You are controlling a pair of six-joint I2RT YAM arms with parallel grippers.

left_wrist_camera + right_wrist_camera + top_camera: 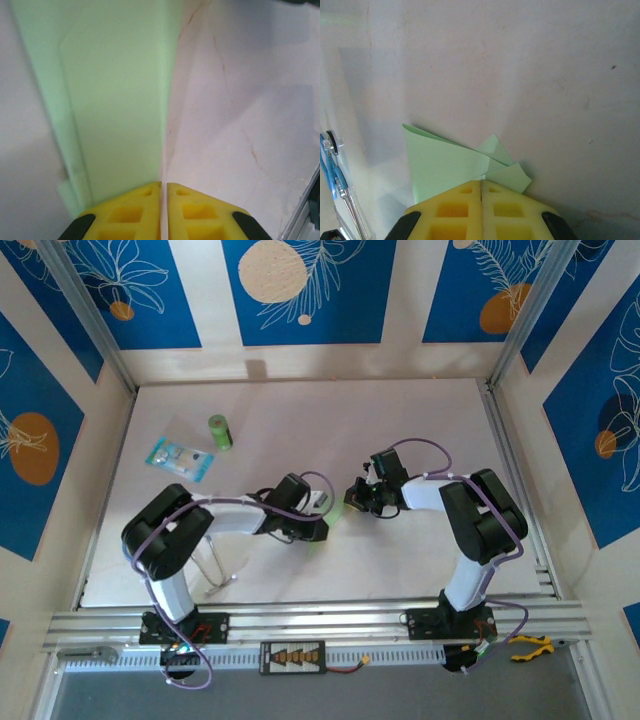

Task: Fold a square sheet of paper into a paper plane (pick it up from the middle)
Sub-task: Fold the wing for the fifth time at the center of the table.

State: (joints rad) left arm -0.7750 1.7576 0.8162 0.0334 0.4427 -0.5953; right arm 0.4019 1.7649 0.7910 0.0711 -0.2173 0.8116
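Paper [445, 165], thin, pale green, creased into pointed flaps; right gripper [481, 182] pinches it, left gripper [163, 184] slightly open, touching its edge.

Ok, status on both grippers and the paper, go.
Left gripper slightly open by green paper at its folded edge. Right gripper shut on its creased end. Partly folded, no plane yet. Cylinder and packet far left, not in the way.

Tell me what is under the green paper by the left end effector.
The pale table shows right beside the pale-green paper. Whatever lies directly beneath the sheet is covered, and the sheet does not rest flat.
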